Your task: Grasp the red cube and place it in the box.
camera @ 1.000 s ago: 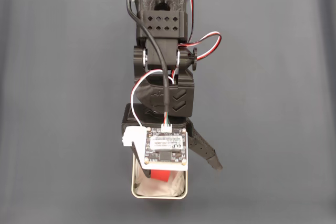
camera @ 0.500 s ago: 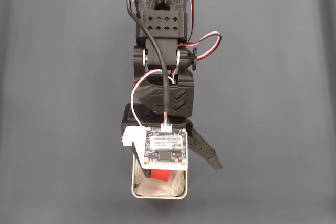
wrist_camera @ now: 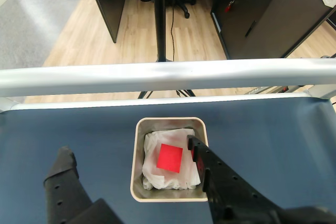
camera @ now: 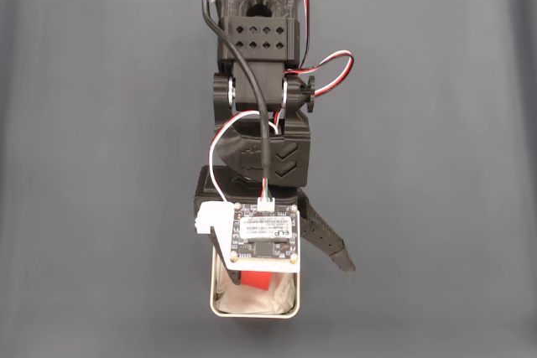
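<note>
Here, black plastic fingers (wrist_camera: pixel 128 156) spread wide over the box (wrist_camera: pixel 137 153), gripping nothing. Just left of the right fingertip (wrist_camera: pixel 195 148), apart from it, the red cube (wrist_camera: pixel 170 157): sharp-edged, flat on crumpled white lining (wrist_camera: pixel 152 169) inside the pale metal tin with rounded corners. Below, a smooth dark blue desk (wrist_camera: pixel 273 135). On the wrist board (camera: pixel 264 236) in the fixed view, a white label, print too small to read.

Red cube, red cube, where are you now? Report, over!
Fingers spread wide, holding nothing, hovering over the box. Red cube lying flat on the white lining inside. Nothing in the way.
</note>
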